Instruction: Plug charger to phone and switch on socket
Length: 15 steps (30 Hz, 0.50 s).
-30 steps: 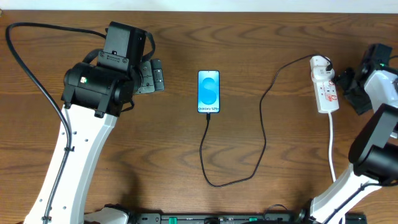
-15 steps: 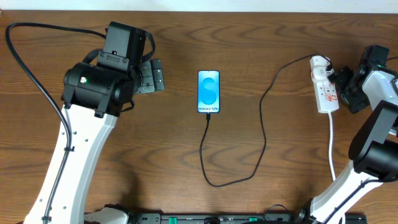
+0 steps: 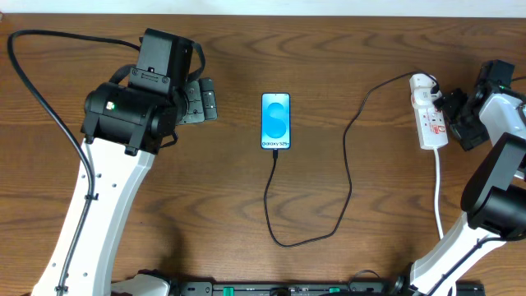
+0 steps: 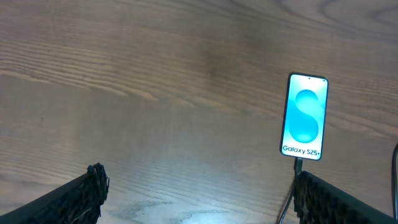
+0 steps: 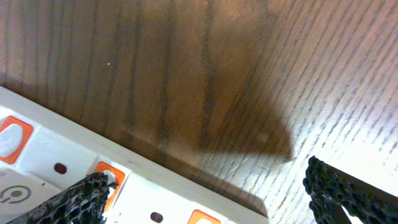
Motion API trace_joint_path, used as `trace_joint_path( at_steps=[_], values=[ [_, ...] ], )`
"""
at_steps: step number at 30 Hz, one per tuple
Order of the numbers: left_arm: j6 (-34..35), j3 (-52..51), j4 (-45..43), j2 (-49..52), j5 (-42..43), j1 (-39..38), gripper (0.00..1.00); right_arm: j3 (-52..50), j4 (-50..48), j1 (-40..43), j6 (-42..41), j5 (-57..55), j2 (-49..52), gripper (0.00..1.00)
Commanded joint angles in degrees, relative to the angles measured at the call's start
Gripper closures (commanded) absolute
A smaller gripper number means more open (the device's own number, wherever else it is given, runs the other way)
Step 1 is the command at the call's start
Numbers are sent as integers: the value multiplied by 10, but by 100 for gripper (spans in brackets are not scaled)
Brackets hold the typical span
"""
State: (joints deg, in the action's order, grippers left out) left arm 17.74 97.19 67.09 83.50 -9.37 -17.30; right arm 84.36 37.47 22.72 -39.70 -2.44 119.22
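Phone (image 3: 275, 121), near middle of bench, mid-width: "Galaxy S25+" in dark letters across bottom of blue-cyan screen, large pale "S" figure above it. Socket (image 3: 429, 117), towards far right corner: red marks on white face, no legible lettering.

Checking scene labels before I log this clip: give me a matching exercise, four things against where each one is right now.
Things:
1. phone
2. charger cable
3. power strip
4. left pincer

Places or states:
A. far right of the table, beside the right pincer
B. open, left of the phone
C. table centre, screen lit blue
D. looping from the strip's far end to the phone's bottom edge

Pairs: 1-C, 2-D, 3-A, 4-B
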Motion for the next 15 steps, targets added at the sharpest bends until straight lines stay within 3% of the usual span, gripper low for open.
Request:
trace_joint_path(
  at_steps=[1,15],
  values=[
    [-7,3,2,3,-7,2,4,-2,6,-3,10,33,8,1],
    [-7,3,2,3,-7,2,4,-2,11,-3,21,61,8,1]
  ],
)
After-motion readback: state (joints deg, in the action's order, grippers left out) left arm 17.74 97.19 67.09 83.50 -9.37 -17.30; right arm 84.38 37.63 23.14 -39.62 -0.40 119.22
